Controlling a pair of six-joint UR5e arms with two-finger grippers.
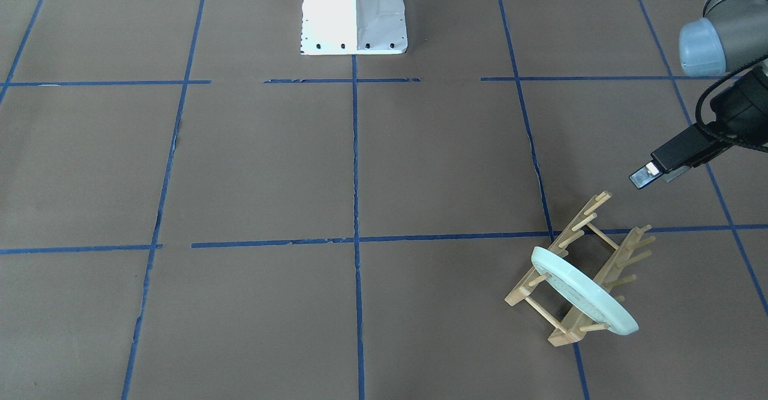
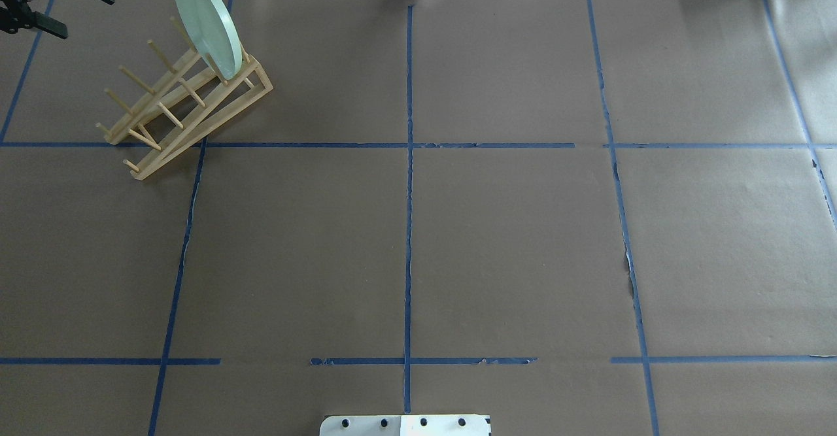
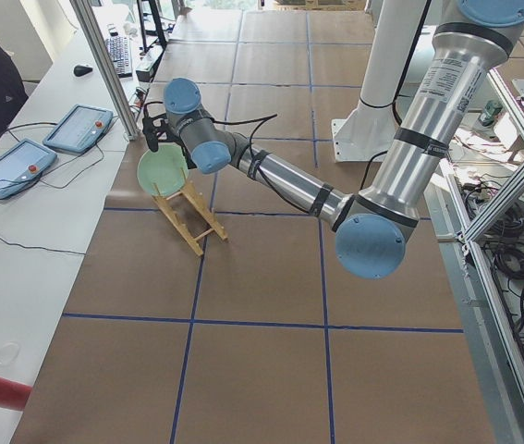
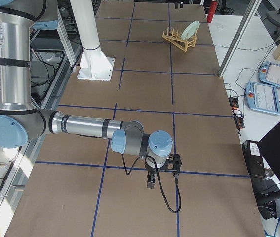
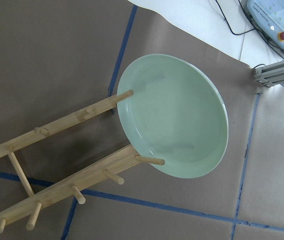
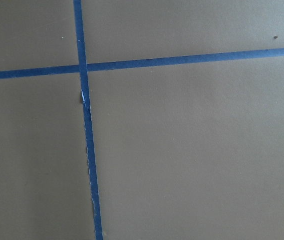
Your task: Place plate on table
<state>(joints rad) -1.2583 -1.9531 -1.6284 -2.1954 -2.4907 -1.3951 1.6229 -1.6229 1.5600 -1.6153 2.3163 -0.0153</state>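
The pale mint-green plate (image 2: 206, 24) stands on edge in the end slot of the wooden peg rack (image 2: 216, 121), at the far left of the table (image 2: 510, 246). It also shows in the front-facing view (image 1: 582, 292) and takes up part of the left wrist view (image 5: 177, 115). My left gripper (image 2: 75, 12) is open and empty, in the air beside the rack's free end and apart from the plate; one of its fingertips (image 1: 643, 176) shows above the rack (image 1: 579, 225). My right gripper (image 4: 162, 173) hangs low over bare table far from the plate; it is open.
The white robot base (image 1: 354, 10) stands at the table's near middle edge. Two teach pendants (image 3: 49, 148) lie on the white bench beyond the table edge by the rack. A metal post (image 3: 104, 65) rises near that edge. Blue tape lines (image 6: 84, 120) cross the paper.
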